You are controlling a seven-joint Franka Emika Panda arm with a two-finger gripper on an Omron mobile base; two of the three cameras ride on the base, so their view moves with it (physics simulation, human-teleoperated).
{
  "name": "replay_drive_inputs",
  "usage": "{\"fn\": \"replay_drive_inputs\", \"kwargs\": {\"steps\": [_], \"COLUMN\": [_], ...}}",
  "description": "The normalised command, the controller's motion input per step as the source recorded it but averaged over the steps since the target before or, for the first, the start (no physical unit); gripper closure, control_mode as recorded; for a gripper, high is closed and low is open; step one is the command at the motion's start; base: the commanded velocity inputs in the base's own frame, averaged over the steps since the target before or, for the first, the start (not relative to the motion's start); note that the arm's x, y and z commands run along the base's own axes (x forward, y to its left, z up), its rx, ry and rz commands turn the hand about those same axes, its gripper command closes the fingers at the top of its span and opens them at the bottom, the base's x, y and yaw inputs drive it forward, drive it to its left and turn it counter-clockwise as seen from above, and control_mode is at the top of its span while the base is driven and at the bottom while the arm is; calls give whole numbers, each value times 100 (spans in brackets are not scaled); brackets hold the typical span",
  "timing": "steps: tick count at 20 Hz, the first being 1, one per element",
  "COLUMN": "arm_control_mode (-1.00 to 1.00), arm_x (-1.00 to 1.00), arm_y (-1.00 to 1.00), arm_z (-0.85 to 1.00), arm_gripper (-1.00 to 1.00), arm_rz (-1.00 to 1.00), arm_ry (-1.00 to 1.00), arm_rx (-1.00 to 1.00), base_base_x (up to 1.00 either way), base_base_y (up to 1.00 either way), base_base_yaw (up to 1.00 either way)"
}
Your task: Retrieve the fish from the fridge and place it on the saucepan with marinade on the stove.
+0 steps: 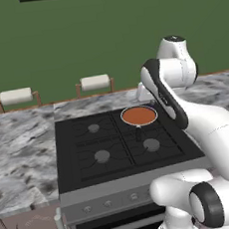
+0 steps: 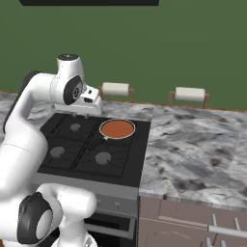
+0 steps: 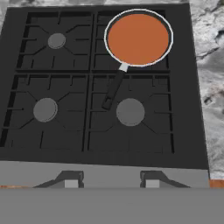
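Hand view: saucepan [image 3: 138, 38] on stove [image 3: 92, 131]

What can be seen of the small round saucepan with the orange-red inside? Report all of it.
The small round shallow saucepan has a thin pale grey rim that looks like metal and a short dark handle joined by a light collar. A flat orange-red marinade covers its inside as a smooth disc, with nothing lying in it. It sits level on the back right burner of the black four-burner gas stove, its handle pointing toward the front right burner. Only the grate touches it.
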Motion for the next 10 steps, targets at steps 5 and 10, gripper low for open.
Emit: {"fn": "replay_drive_inputs", "kwargs": {"steps": [5,10], "arm_control_mode": [-100,-100], "arm_x": [-71,-100], "arm_y": [-11,-48], "arm_z": [0,0], "arm_gripper": [-100,-100], "arm_rz": [-4,-2], "arm_ry": [-14,-38], "arm_rx": [0,3], "base_base_x": [0,0], "base_base_y": [0,0], "base_base_yaw": [0,0]}}
